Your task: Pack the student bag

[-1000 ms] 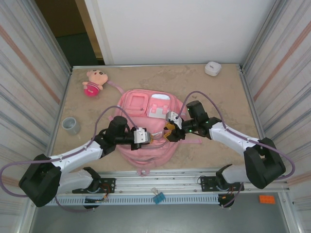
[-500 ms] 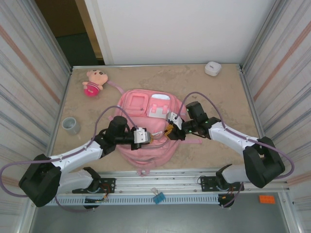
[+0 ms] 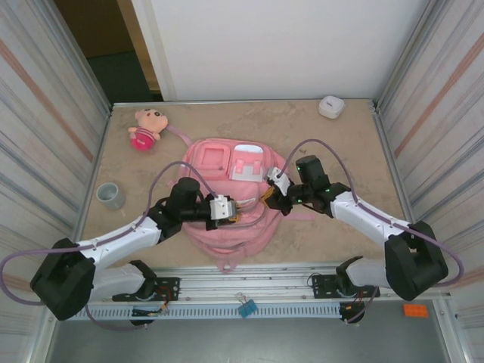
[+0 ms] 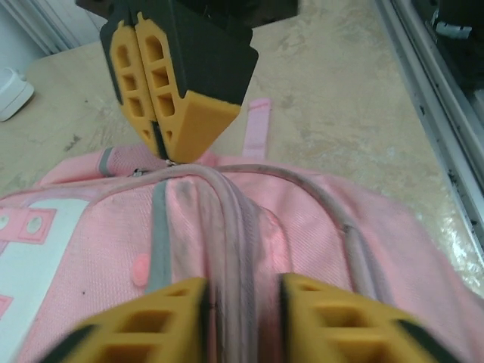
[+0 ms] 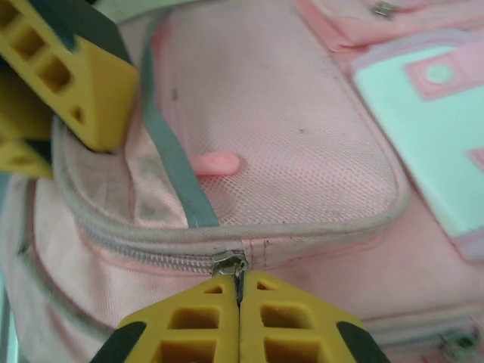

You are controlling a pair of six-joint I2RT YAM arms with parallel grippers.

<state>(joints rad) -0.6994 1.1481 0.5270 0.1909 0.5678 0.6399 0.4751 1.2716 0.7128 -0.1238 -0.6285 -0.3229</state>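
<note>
Student bag lies flat in the middle of the worktop, near the front edge, front side up. Its two front pockets are at the end toward the far wall.

Left hand is over the bag's near-left part. In the left wrist view its fingers sit slightly apart with the raised zip seam bunched between them. It is opening around that ridge of fabric, not clamped on it.

Right hand comes in from the right, over the bag's right side. Fingers fully together in the right wrist view, with the metal zip pull pinched at the tips. The left wrist view confirms it: jaws shut, tips down on the seam line at the pull.

The two hands face each other along the same seam, near but apart.

A grey trim strip runs across the mesh panel, with a small pink tab just beside it. The zip teeth to the left of the pull look closed; I can't tell to the right of it.

Elsewhere on the worktop:
- pink plush doll at far left, well apart from the bag
- grey cup at the left edge
- small white object in the far right corner
</note>
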